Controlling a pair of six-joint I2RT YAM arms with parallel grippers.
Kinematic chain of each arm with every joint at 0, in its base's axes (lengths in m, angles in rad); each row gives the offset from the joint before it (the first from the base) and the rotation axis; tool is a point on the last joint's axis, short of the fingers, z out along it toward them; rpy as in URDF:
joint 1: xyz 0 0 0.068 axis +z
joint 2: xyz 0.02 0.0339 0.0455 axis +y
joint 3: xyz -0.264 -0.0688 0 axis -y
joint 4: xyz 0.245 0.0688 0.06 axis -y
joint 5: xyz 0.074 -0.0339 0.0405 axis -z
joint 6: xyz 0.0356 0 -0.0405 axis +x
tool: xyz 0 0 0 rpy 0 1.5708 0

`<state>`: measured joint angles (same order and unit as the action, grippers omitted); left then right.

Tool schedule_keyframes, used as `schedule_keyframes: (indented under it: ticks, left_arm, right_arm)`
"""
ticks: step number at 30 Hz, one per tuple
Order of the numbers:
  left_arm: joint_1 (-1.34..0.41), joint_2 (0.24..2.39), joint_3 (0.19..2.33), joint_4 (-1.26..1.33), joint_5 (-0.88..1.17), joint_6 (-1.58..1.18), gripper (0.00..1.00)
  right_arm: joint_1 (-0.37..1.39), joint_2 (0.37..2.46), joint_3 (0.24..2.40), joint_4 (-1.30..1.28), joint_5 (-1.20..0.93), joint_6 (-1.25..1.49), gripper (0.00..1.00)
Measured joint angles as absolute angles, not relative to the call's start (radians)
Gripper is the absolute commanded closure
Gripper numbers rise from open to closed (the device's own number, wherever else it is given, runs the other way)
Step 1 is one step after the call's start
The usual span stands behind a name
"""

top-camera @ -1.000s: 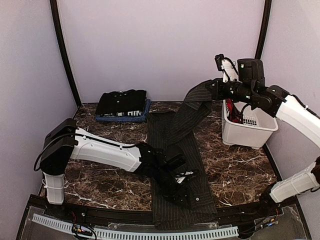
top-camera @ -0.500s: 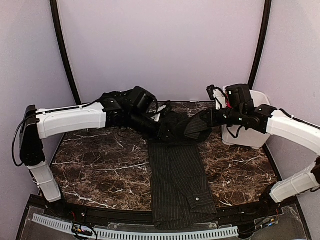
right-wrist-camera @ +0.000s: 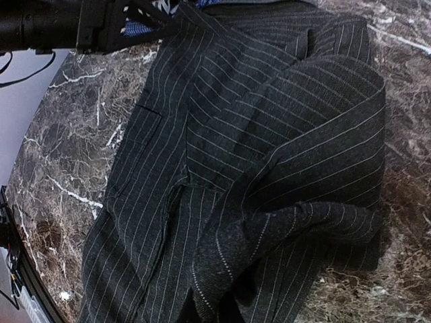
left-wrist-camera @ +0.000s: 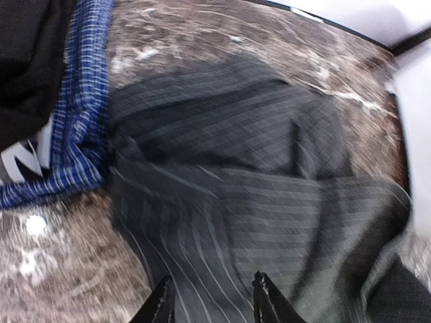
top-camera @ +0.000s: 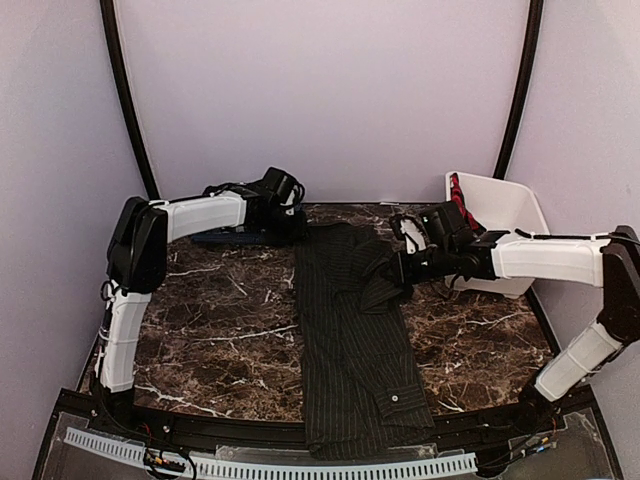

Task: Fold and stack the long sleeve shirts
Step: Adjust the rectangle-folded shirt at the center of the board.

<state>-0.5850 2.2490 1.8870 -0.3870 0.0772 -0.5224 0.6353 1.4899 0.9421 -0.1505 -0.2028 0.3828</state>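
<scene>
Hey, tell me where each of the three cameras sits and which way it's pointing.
Top external: above and behind the bases, looking down on the table; both arms show.
Left wrist: at the table's back, facing the pinstriped shirt and blue shirt; open left gripper tips show.
Right wrist: looks down the pinstriped shirt's bunched sleeve; own fingertips show at the bottom edge.
Shared: all views show the pinstriped shirt; right wrist also catches the left arm.

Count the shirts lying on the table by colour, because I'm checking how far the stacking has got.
Black pinstriped shirt: 1
Plain black shirt: 1
Blue shirt: 1
Total: 3
</scene>
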Motion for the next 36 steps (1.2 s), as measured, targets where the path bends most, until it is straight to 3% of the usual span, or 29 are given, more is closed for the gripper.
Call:
schedule_keyframes:
  ticks: [7, 15, 24, 36]
  left_arm:
    - [-0.568, 2.398, 2.076, -0.439, -0.092, -0.507, 0.62]
    - [-0.558, 2.56, 2.291, -0.44, -0.08, -0.479, 0.83]
    - [-0.557, 2.654, 2.338, -0.382, 0.063, -0.459, 1.0]
    - [-0.553, 2.724, 2.435, -0.313, 0.139, -0.456, 1.0]
  right_arm:
    - [0.654, 1.586, 0.942, -0.127, -0.235, 0.383, 1.0]
    - [0.667, 1.644, 0.926, -0.091, -0.221, 0.405, 1.0]
    - [0.722, 1.625, 0.755, -0.072, -0.171, 0.533, 1.0]
    - [0.784, 1.415, 0.618, -0.157, -0.066, 0.725, 1.0]
